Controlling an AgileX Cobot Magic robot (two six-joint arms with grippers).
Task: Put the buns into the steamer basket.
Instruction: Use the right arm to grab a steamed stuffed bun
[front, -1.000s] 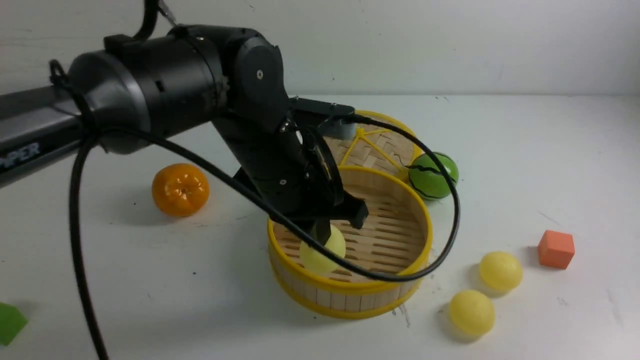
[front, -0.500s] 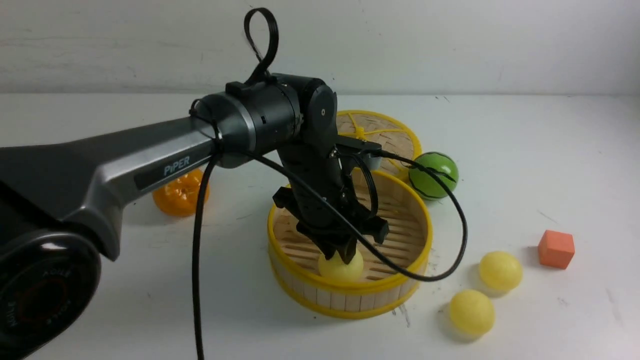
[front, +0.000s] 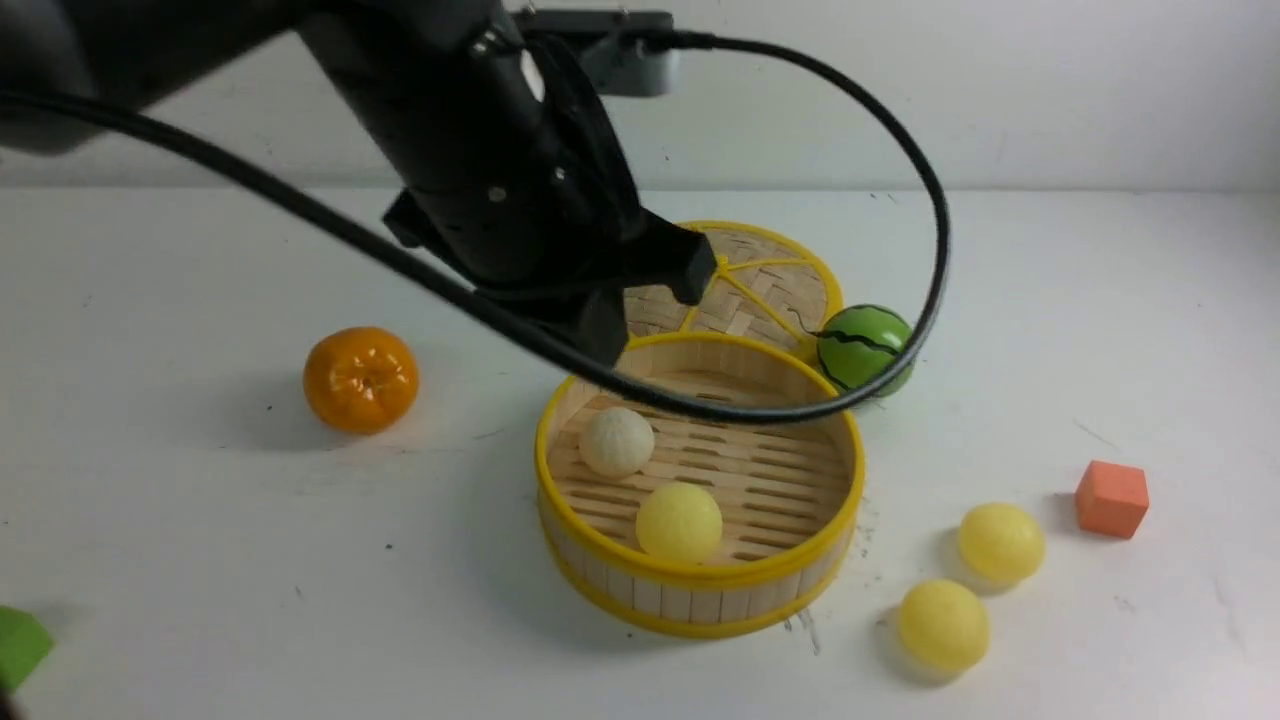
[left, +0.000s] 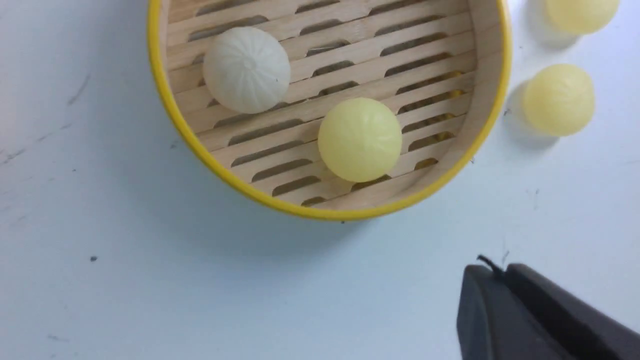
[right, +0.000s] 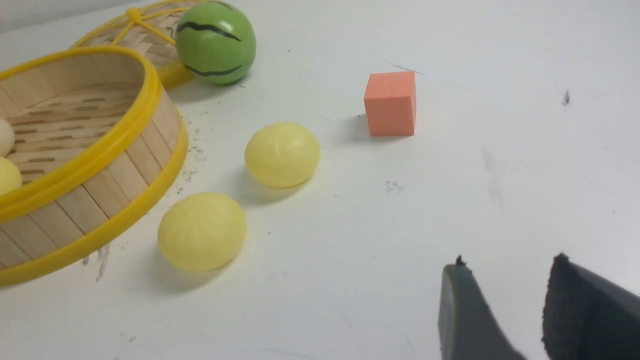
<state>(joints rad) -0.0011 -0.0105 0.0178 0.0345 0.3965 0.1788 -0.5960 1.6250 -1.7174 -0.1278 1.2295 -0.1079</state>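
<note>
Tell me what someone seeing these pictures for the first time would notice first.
The big black left arm fills the upper left of the front view, its cable looping over the round bamboo steamer basket at the centre. Inside the basket lie an off-white bun and a pale yellow bun, apart from each other. Two more yellow buns wait on the white table to the basket's right, near an orange cube.
</note>
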